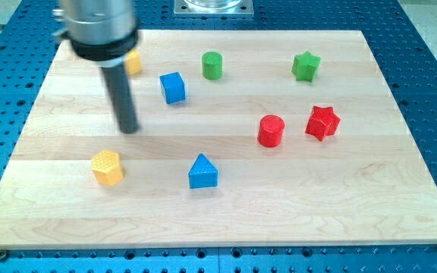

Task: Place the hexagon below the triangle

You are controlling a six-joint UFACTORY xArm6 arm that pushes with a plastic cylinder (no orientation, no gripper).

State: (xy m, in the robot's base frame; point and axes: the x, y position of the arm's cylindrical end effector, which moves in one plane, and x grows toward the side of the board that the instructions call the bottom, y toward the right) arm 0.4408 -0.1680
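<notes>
My tip (pixel 130 129) sits beyond the yellow hexagon (pixel 107 167), left of the blue triangle (pixel 202 172).

hexagon (pixel 107 167): yellow
triangle (pixel 202 172): blue
cube (pixel 172 87): blue
cylinders (pixel 212 65), (pixel 270 130): green, red
stars (pixel 306 66), (pixel 322 122): green, red
board (pixel 279 205): pale wood

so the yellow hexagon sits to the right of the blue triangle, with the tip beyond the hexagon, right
Not quite. The camera view shows the yellow hexagon to the view's left of the blue triangle, not the right. My tip is indeed beyond the hexagon, apart from it.

The yellow hexagon (pixel 107 167) lies flat, well left of the blue triangle (pixel 202 171).
</notes>
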